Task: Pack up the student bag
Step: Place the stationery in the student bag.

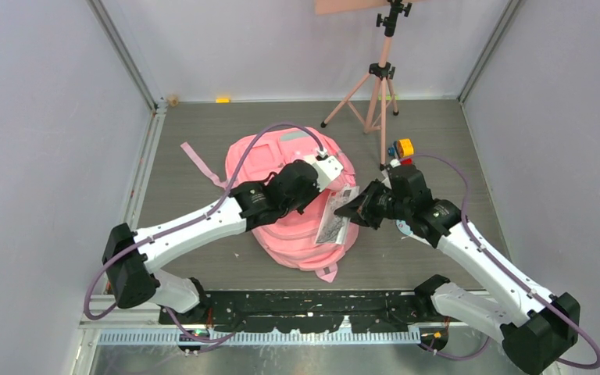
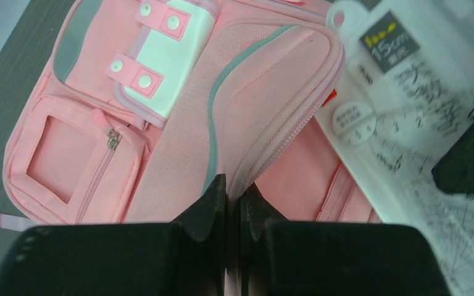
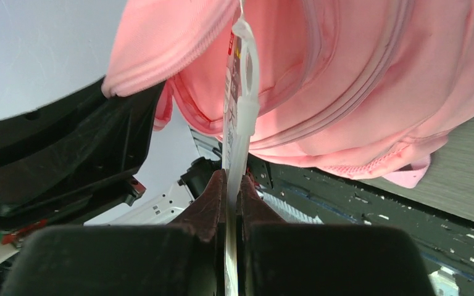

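Left claw (image 2: 233, 206) is drawn narrow and pinches the zipped rim of the student bag (image 1: 291, 234), holding that edge up so the main compartment gapes. The bag lies at the middle of the tabletop (image 1: 187, 133) between the two arms, front pockets upward, with one strap (image 1: 200, 165) trailing toward the far left.

Right claw (image 3: 234, 194) is clamped flat on one edge of a clear ruler-set packet (image 3: 239, 117). In the left wrist view the packet (image 2: 407, 98) shows a ruler and a protractor and sits at the mouth of the opening, against the pink lining.

Probable faults from this position:
- The rim is thin, soft fabric. If it slips from the left claw, the flap is likely to drop onto the packet and close the opening.
- The packet is flexible and gripped at one edge only. It may buckle or snag on the zip instead of sliding in.
- Both claws work close together at the bag's right side, so a careless push risks contact between them.

A tripod (image 1: 381, 86) stands well apart at the far edge.
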`<state>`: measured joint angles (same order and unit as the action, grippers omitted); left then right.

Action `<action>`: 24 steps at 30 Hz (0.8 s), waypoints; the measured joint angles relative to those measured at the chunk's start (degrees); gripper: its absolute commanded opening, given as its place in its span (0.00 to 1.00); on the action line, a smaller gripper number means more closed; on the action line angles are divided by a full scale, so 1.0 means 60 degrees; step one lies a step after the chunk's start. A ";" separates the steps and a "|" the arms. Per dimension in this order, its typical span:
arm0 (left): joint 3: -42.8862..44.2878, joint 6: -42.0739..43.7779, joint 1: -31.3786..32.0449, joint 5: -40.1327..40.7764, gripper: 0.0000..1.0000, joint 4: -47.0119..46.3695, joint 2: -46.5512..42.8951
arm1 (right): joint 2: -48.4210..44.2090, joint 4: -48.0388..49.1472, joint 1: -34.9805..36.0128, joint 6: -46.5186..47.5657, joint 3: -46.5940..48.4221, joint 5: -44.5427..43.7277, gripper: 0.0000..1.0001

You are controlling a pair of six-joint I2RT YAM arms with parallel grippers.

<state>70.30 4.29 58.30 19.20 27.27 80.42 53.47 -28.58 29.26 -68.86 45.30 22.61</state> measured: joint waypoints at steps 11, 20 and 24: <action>0.0379 -0.0707 -0.0226 -0.0936 0.00 -0.0091 0.0470 | 0.0357 0.2044 0.1552 -0.1654 -0.1111 -0.1315 0.00; 0.0310 -0.1020 -0.0302 -0.1810 0.00 -0.0106 0.0200 | 0.0809 0.5005 0.2648 -0.3574 -0.2076 -0.4747 0.00; 0.0291 -0.1180 -0.0306 -0.2040 0.00 -0.0113 0.0069 | 0.1071 0.5588 0.3129 -0.4029 -0.2091 -0.6324 0.00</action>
<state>72.05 -2.79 56.47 6.96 26.59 80.84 59.90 4.95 48.03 -93.03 32.75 -15.33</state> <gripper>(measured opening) 0.076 0.061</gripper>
